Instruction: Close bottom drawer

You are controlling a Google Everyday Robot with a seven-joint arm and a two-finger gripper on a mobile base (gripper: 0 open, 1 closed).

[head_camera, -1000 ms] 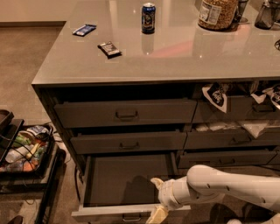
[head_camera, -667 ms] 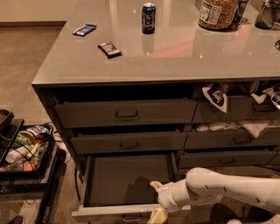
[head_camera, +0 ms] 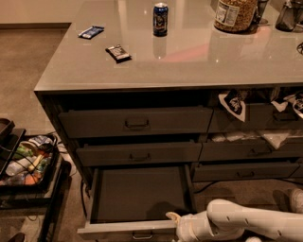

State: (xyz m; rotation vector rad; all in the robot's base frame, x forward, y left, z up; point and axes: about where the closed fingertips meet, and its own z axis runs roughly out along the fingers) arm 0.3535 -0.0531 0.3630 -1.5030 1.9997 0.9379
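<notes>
Grey countertop (head_camera: 189, 61) overhead: the bottom drawer (head_camera: 137, 194) stands open, gripper (head_camera: 173, 221) at its front-right corner, fully open.

One worktop (head_camera: 189, 66), six drawer fronts, one gripper (head_camera: 177, 224).
The left stack has three wide fronts, one of them, the bottom drawer (head_camera: 137, 194), pulled out; the neighbouring stack (head_camera: 246, 151) shows three more. On the worktop are one can (head_camera: 160, 19), one jar (head_camera: 236, 13) and two flat packets, one blue (head_camera: 91, 31) and one dark (head_camera: 118, 52). One tray (head_camera: 28, 185) of mixed items stands at the left. The one gripper is at the picture's lower edge, by the bottom drawer's front right corner.
</notes>
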